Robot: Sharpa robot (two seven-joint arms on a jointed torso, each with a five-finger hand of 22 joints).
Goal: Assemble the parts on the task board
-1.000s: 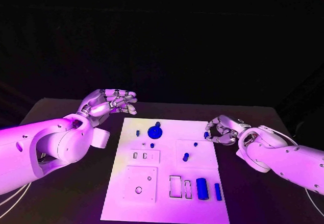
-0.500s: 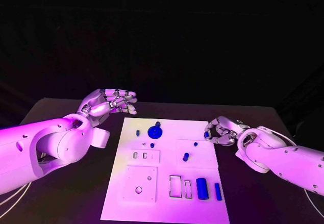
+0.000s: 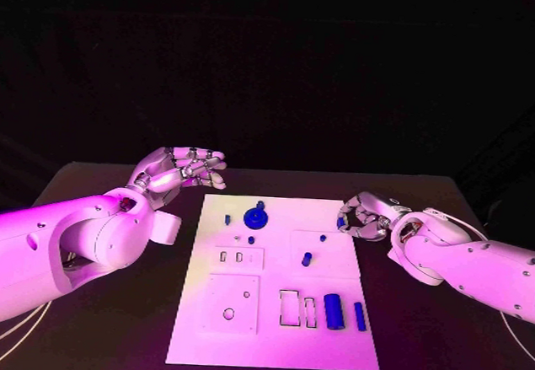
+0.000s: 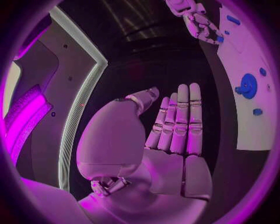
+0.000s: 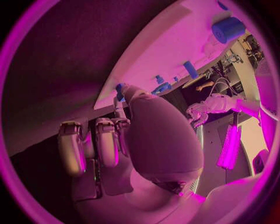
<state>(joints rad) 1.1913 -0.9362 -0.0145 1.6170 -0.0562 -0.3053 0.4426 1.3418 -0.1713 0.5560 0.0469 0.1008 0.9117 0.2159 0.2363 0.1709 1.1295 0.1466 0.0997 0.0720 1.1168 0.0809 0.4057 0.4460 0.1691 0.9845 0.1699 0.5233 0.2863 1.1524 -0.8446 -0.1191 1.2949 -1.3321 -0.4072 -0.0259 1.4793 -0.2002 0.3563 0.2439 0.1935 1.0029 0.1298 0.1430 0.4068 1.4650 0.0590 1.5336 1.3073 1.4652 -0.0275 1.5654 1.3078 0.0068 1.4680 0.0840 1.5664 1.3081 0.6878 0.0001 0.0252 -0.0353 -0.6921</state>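
The white task board [image 3: 271, 337] lies in the middle of the black table. On it are a round blue knob [image 3: 259, 216], small blue pegs [image 3: 307, 258], a thick blue cylinder [image 3: 334, 311] and a blue bar [image 3: 359, 316]. My right hand [image 3: 367, 215] hovers at the board's far right edge and pinches a small blue part [image 3: 342, 219] between thumb and fingertip; the right wrist view shows the part [image 5: 119, 88] at the thumb tip. My left hand [image 3: 181, 168] is raised off the board's far left corner, fingers straight and holding nothing [image 4: 175, 126].
Recessed slots and holes [image 3: 234, 301] take up the board's near half. Black table [image 3: 119, 227] surrounds the board on both sides. My left forearm [image 3: 57, 248] reaches over the table's left side, my right forearm [image 3: 482, 270] over its right.
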